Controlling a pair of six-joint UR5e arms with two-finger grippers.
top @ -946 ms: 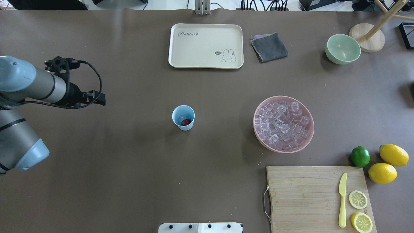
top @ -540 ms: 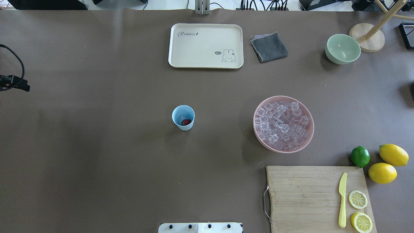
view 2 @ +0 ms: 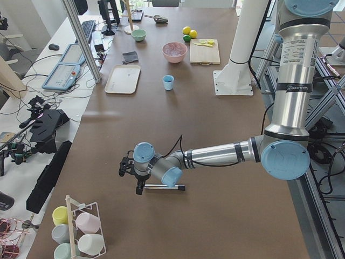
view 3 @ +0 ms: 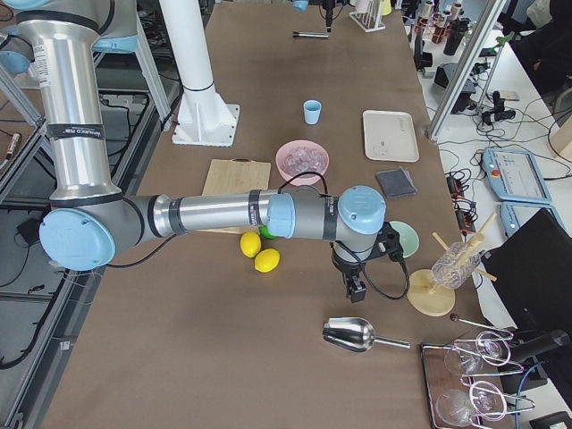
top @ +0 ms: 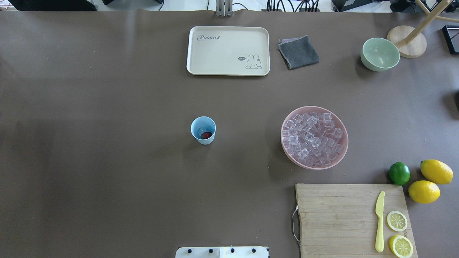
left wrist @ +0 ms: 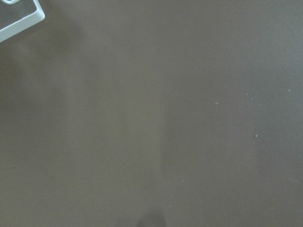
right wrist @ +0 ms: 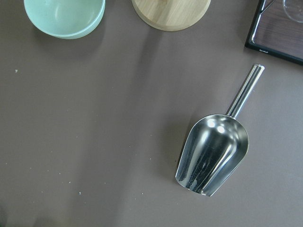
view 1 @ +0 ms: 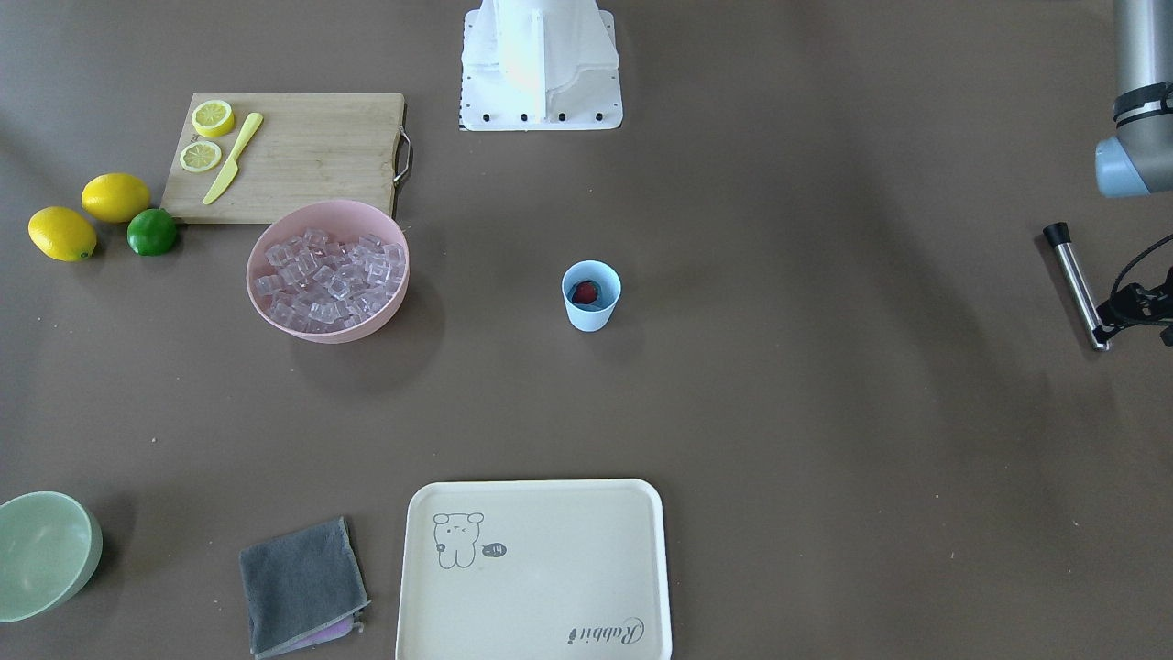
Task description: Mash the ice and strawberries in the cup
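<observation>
Brown table (top: 107,161): cup (top: 203,130) central (berry (top: 206,135) inside), tray (top: 228,50) beyond.

The left arm (view 2: 215,154) is stretching out low and level, the left hand (view 2: 139,186) pointing down. The right arm (view 3: 214,213) is reaching out level, the right hand (view 3: 356,288) hanging downward. Both hands are open and empty.

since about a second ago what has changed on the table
The left arm swung off to the robot's left, out of the overhead view; its end effector now hangs by a metal rod at the table's end. Nothing visibly grasped or released. The cup, strawberry and pink bowl of ice stayed put.
</observation>
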